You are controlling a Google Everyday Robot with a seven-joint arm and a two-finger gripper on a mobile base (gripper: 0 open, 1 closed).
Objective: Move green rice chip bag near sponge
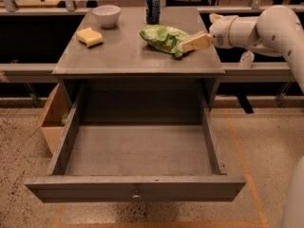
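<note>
The green rice chip bag [163, 37] lies crumpled on the grey table top [128, 56], right of centre. The pale yellow sponge [90, 36] lies at the left of the top, well apart from the bag. My gripper [184, 46] reaches in from the right on the white arm [256, 30], and its tan tip is at the bag's right end, touching or just over it. The bag rests on the table.
A white bowl [106, 15] stands behind the sponge and a dark blue can [152, 7] stands behind the bag. The table's large drawer [137, 156] is pulled open toward me. A cardboard box [52, 120] sits on the floor at the left.
</note>
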